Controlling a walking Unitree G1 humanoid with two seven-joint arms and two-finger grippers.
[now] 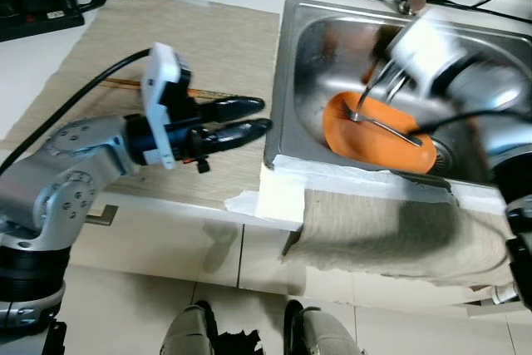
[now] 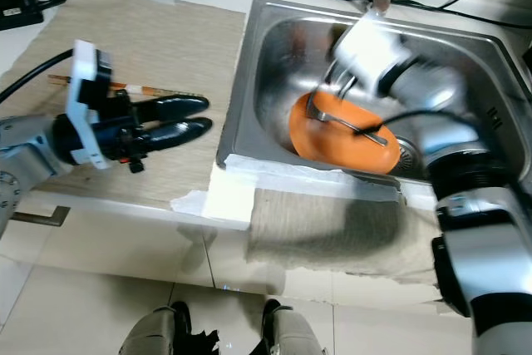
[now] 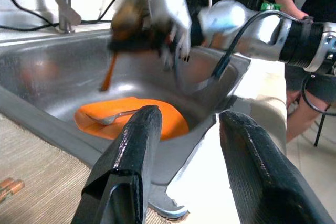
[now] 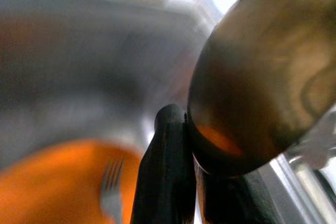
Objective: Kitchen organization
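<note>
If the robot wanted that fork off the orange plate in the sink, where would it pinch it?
Probably the handle. The fork lies flat across the orange plate in the sink, tines toward the robot's left, handle running right toward the plate's rim. Coming from above, fingers straddling the thin handle near that end, looks best; the sink walls block a sideways approach. The right gripper is already above it, holding something brown.

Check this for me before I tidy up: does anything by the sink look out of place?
Yes: chopsticks lie loose on the beige mat, beside the left pincer, while an orange plate and fork sit in the sink.

Hand (image 4: 189, 182) pinches brown spoon (image 4: 262, 72).
</note>
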